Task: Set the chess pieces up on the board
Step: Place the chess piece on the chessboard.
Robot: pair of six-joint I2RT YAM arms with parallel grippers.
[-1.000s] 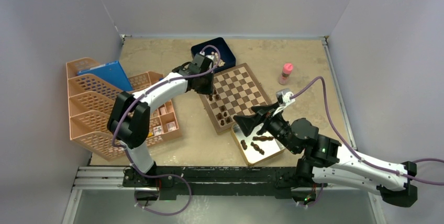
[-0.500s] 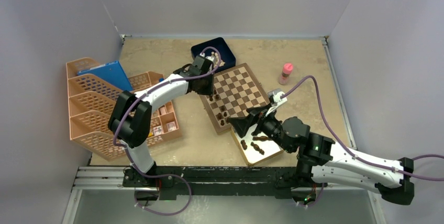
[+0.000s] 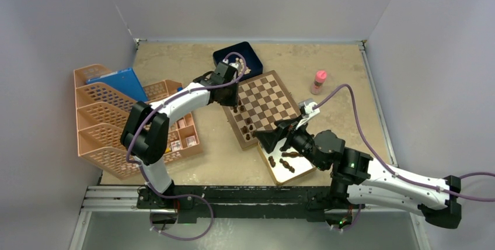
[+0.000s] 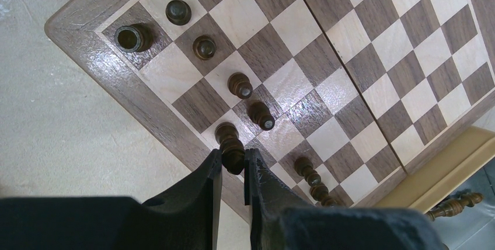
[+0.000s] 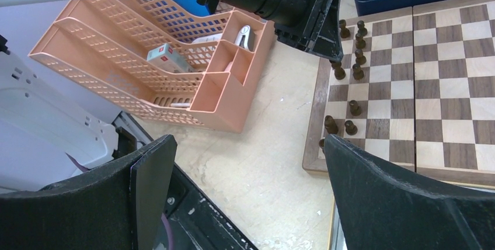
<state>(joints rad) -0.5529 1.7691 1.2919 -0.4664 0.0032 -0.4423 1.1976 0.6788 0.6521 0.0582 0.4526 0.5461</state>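
Observation:
The chessboard (image 3: 274, 95) lies at the table's middle. Several dark brown chess pieces (image 3: 246, 125) stand along its near-left edge. In the left wrist view (image 4: 240, 85) they form two short rows from the corner. My left gripper (image 3: 234, 103) is shut on one dark piece (image 4: 232, 152), whose foot is on a light square in the edge row. My right gripper (image 3: 274, 135) is wide open and empty, above the gap between the board's near corner and the silver tin (image 3: 296, 172). More dark pieces (image 3: 286, 162) lie in the tin.
A dark blue box (image 3: 252, 57) with cream chessmen stands behind the board. A peach mesh organizer (image 3: 105, 121) fills the left side and also shows in the right wrist view (image 5: 175, 57). A pink-capped bottle (image 3: 319, 82) stands right of the board.
My right arm moved slightly left, keeping its open gripper near the board's near corner. My left gripper stayed at the board's left edge, shut on the piece.

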